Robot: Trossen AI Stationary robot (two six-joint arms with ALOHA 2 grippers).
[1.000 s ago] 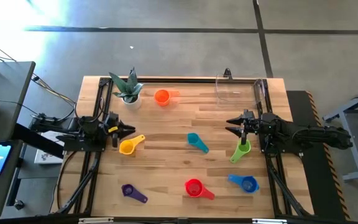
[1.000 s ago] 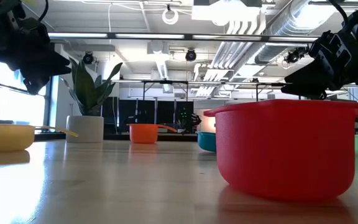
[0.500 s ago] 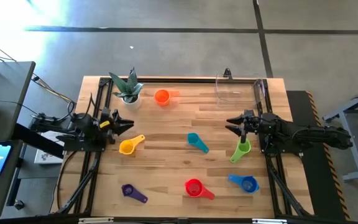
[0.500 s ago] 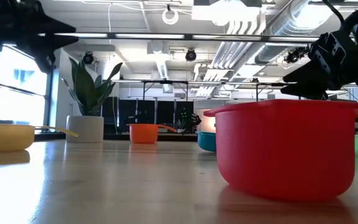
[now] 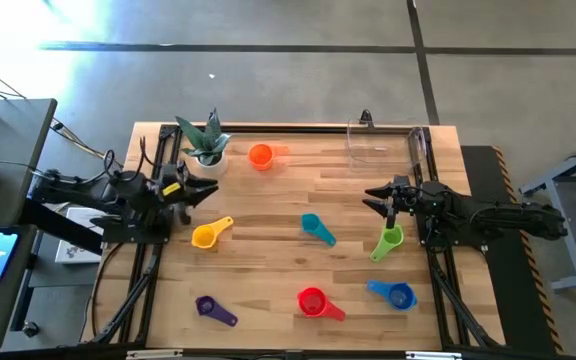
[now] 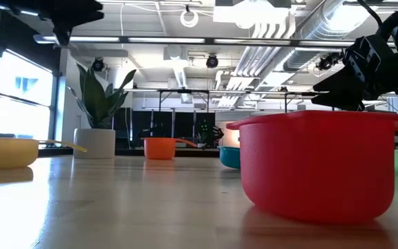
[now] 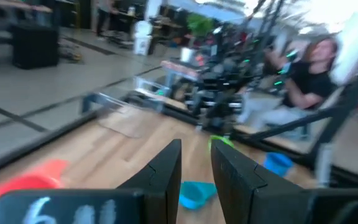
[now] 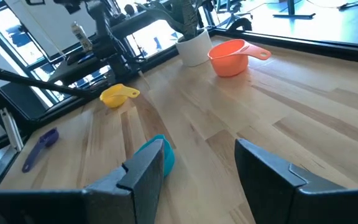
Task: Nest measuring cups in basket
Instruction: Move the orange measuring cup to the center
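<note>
The surface (image 5: 268, 255) is carrying all 7 measuring cups scattered, none in the clear basket (image 5: 388, 146) at its far right corner. The left pincer (image 5: 208, 188) is lifting and swinging from above the yellow cup (image 5: 205, 236) toward the plant (image 5: 206, 142) — jaws parted, grasping nothing. The right pincer (image 5: 373, 199) is hovering released beside the green cup (image 5: 387, 242), unmoved — nesting is not yet begun.

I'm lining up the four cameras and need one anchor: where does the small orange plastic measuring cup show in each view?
High view: orange plastic measuring cup near the far edge, beside the white-potted green plant.
Low view: far back, centre-left, right of the plant's pot.
Left wrist view: blurred orange shape at lower left, probably the cup.
Right wrist view: upper middle, next to the pot.
Shared landmark: the plant, not clearly visible from the left wrist.
</note>
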